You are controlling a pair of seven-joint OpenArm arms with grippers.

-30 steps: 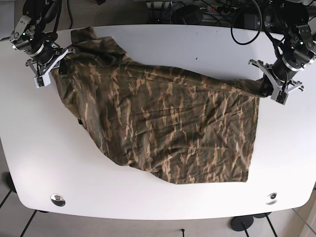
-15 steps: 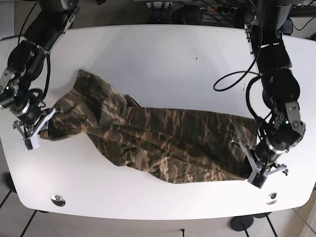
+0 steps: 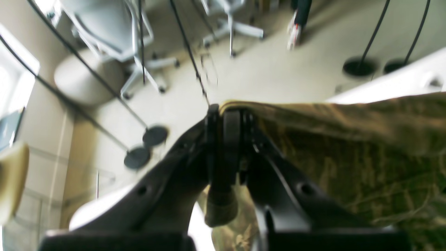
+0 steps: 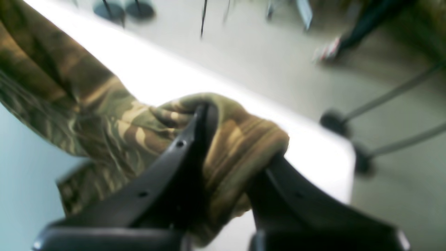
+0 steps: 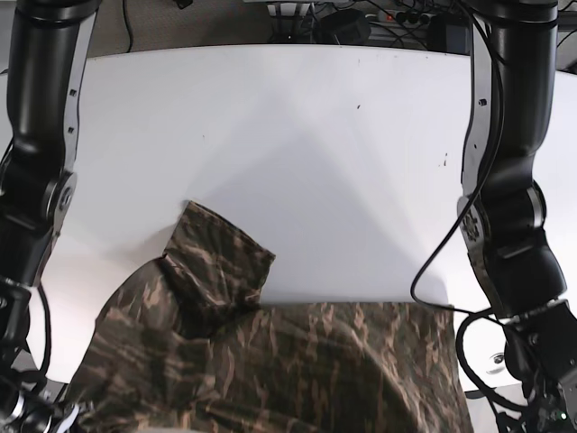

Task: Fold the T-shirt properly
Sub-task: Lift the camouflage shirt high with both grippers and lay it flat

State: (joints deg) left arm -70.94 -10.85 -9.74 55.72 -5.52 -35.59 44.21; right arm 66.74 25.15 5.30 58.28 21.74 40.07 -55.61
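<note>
The camouflage T-shirt point(image 5: 270, 361) is held up between both grippers above the near edge of the white desk point(image 5: 297, 162), filling the 6 o'clock part of the base view and running off the bottom of the frame, with a folded flap of cloth point(image 5: 216, 262) standing out toward 10 o'clock. In the left wrist view the left gripper point(image 3: 228, 116) has its black fingers point(image 3: 212, 122) pressed together on a thin hem of the T-shirt point(image 3: 348, 139), the fabric stretching away toward 3 o'clock over the desk edge point(image 3: 400, 83). In the right wrist view the right gripper point(image 4: 237, 136) is clamped on a thick wad of the T-shirt point(image 4: 226, 146), the cloth bulging between its fingers point(image 4: 195, 129) and trailing off toward 10 o'clock across the desk point(image 4: 167, 76). Both arms reach down the sides of the base view, at 9 and 3 o'clock. Beyond the desk the floor point(image 3: 271, 69) shows blurred chair bases and cables.
</note>
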